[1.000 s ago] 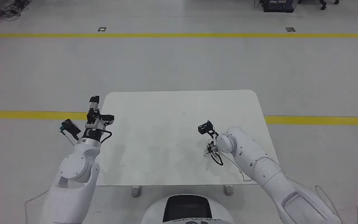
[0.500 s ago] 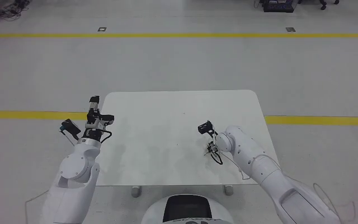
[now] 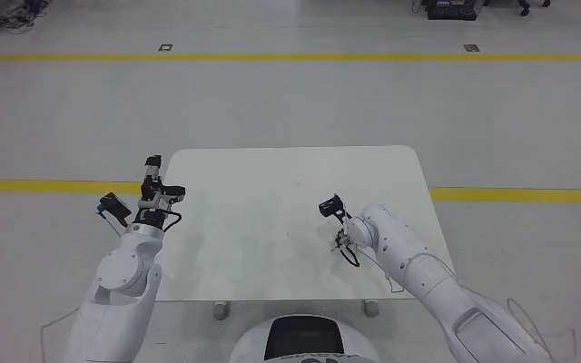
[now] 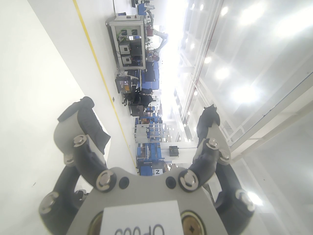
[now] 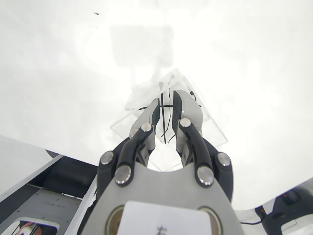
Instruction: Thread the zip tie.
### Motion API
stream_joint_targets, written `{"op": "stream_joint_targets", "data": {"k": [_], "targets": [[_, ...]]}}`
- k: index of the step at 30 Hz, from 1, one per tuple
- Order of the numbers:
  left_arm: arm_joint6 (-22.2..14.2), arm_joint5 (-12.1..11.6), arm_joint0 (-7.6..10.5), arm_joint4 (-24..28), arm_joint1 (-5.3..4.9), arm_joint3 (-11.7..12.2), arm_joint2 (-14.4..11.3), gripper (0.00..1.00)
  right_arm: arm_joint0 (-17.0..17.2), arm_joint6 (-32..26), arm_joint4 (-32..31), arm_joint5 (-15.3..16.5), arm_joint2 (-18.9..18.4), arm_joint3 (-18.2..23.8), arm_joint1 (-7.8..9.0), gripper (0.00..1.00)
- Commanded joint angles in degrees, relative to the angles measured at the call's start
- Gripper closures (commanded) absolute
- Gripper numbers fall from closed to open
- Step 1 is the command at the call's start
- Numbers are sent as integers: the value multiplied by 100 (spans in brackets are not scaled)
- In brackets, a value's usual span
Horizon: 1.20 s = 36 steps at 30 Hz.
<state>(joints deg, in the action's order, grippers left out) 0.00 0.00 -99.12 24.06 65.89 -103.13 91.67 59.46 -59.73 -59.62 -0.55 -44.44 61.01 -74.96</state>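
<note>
The white surface (image 3: 272, 181) carries a clear tray (image 5: 216, 133) toward its right side, beneath the right arm. The left tool (image 4: 148, 105) hangs at the surface's left edge, jaws spread wide and holding nothing, pointed out at the room.

The right tool (image 5: 166, 97) is down over the tray with its jaws parted narrowly, not yet pinching. A black zip tie (image 5: 162, 113) lies on the tray between its pads, and a second tie (image 5: 169, 113) runs just beside it in the same gap.

The step in hand looks like the pickup. To do it well, the tool should probably shift so that only one strand sits between the pads. It should then close low on the strap and lift straight, leaving the head and tip free for threading.
</note>
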Motion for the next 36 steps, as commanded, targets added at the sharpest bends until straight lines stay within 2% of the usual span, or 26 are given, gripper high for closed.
{"op": "stream_joint_targets", "data": {"k": [1, 8, 29, 34, 36], "targets": [[0, 0, 0, 0, 0, 0, 0, 0, 5, -46, -20, -36, -9, -9, -3, 87], [0, 0, 0, 0, 0, 0, 0, 0, -21, -131, -33, -103, 4, -65, -40, 93], [0, 0, 0, 0, 0, 0, 0, 0, -136, -197, 56, -82, 18, -425, -154, 88], [0, 0, 0, 0, 0, 0, 0, 0, -161, -190, 71, -65, 17, -503, -177, 88], [0, 0, 0, 0, 0, 0, 0, 0, -168, -185, 86, -55, 7, -544, -184, 93]]}}
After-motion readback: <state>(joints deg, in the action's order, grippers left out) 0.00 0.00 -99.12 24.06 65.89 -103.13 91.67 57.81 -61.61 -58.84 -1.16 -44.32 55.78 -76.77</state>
